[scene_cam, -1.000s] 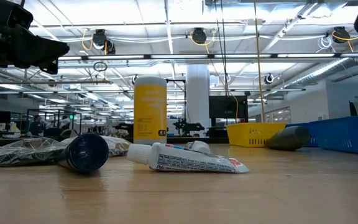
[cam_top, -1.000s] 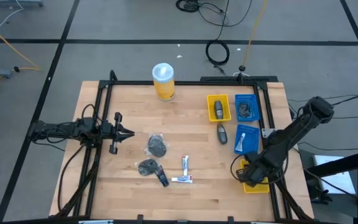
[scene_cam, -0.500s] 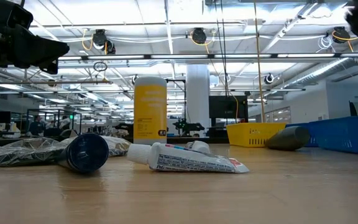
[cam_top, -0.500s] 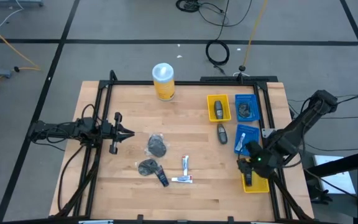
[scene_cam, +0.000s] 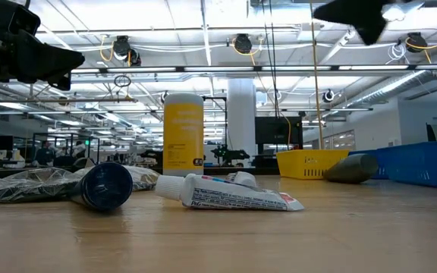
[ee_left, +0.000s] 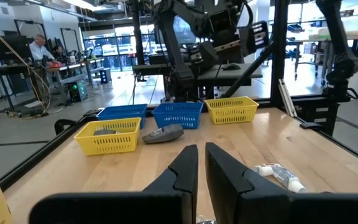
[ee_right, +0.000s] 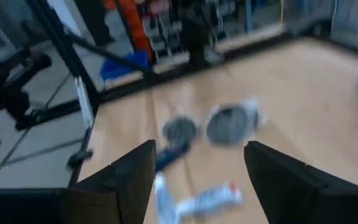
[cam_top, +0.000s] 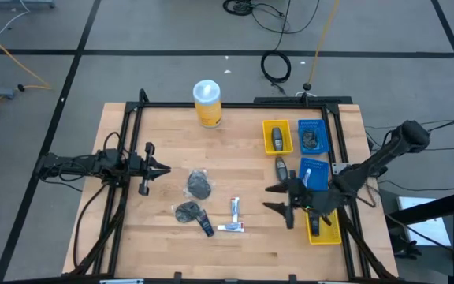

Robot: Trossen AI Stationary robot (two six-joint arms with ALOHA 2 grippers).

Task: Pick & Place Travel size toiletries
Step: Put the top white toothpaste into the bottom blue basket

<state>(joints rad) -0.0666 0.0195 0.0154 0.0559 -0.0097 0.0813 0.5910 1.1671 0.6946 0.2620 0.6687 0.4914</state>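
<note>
Wooden table (cam_top: 243, 244), black-framed. Yellow canister (cam_top: 207, 103), white lid, upright at the far edge. Four trays along the right side: two yellow (cam_top: 277, 136), two blue (cam_top: 313, 136), each holding items. Right gripper (cam_top: 278, 199), fingers spread wide, empty, raised above the table just left of the trays. Left gripper (cam_top: 162, 168), fingers nearly closed, empty, parked at the left side. Loose toiletries mid-table: two dark pouches (cam_top: 199, 185), blue bottle (cam_top: 204, 226), two white tubes (cam_top: 231, 228), grey oval piece (cam_top: 280, 169) beside the trays.

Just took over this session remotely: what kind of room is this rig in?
Probably a robotics lab or open workshop: a wooden table inside a black metal frame, cables across a taped grey floor, and workbenches with a person behind.
</note>
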